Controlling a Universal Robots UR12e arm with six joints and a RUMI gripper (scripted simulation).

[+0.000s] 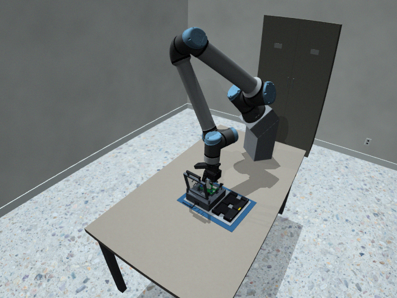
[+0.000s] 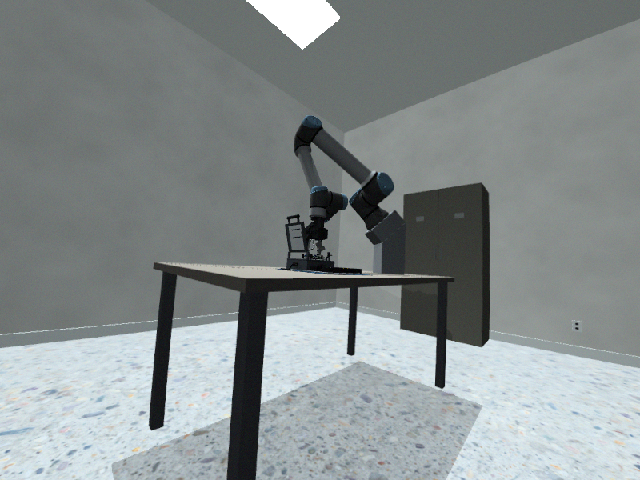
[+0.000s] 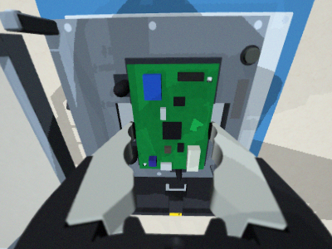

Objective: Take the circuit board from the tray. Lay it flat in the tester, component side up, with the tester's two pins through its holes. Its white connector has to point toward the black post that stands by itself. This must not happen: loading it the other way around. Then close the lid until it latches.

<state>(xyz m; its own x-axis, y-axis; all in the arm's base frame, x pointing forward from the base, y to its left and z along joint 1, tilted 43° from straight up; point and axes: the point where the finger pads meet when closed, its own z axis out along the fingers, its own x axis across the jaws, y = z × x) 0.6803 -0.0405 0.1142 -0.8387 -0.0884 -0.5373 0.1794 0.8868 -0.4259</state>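
Observation:
My gripper [image 3: 171,123] is shut on the green circuit board [image 3: 172,114], gripping its two long edges near the lower end. The board's component side faces the wrist camera, and its white connector [image 3: 192,158] is at the end near my fingers. The board sits over the grey tester [image 3: 166,79], within the dark recess; I cannot tell if it rests flat. One black post [image 3: 250,54] stands alone at the upper right, another [image 3: 121,87] at the board's left. In the top view the gripper [image 1: 210,184] is down in the tester [image 1: 205,195], whose lid [image 1: 189,180] stands upright, open.
The black tray [image 1: 231,205] lies right of the tester on the blue mat [image 1: 218,208]. The open lid frame [image 3: 25,104] stands at the left in the wrist view. The arm's grey base [image 1: 260,134] stands at the table's back.

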